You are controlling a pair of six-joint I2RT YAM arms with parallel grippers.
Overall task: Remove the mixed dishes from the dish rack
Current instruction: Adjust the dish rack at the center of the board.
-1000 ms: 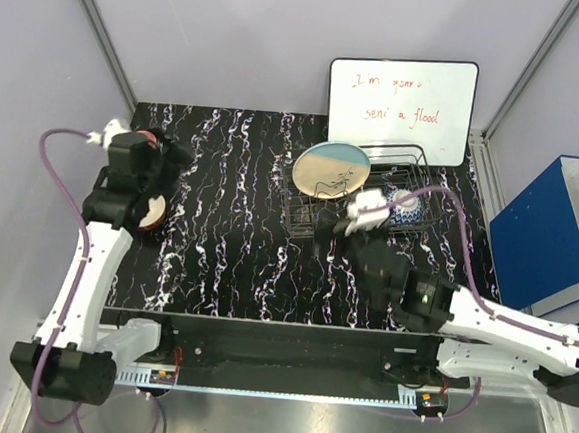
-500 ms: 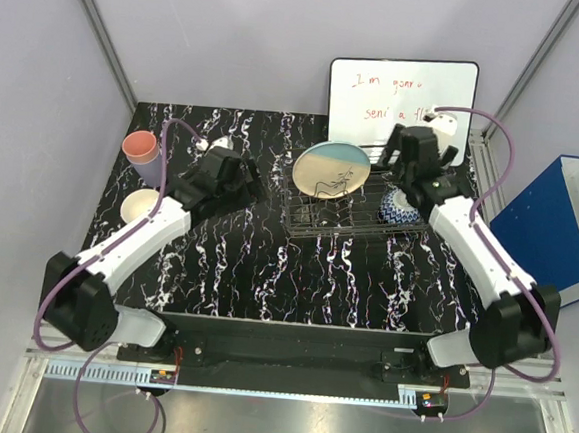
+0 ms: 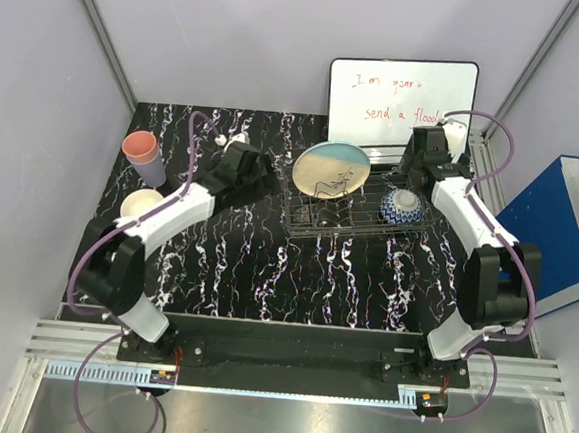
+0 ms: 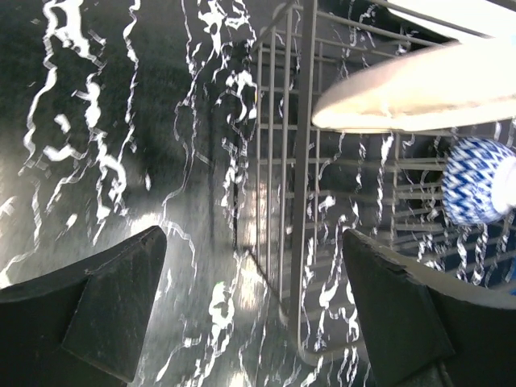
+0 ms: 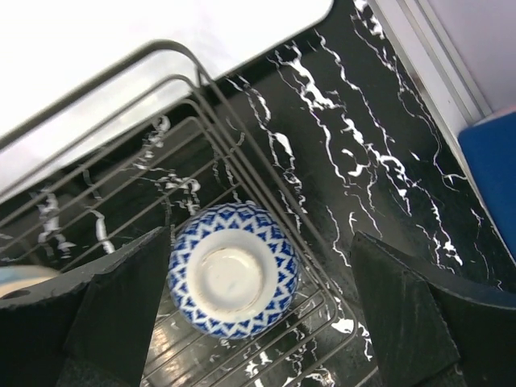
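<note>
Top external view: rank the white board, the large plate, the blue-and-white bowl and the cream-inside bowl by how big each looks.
1. white board, clearly largest
2. large plate
3. blue-and-white bowl and cream-inside bowl: these look about alike from here, so I won't rank one over the other.

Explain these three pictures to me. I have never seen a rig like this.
Two robot arms are bolted at the near edge of a black marbled table. The wide picture looks down from above; the other two come from a camera on each wrist, with its fingers at the bottom corners. A wire dish rack holds a large plate and an upturned blue-and-white bowl. At far left stand a pink cup and a cream-lined bowl. The left gripper faces the rack's side; the right gripper hangs over that bowl. Both are open, holding nothing.
</note>
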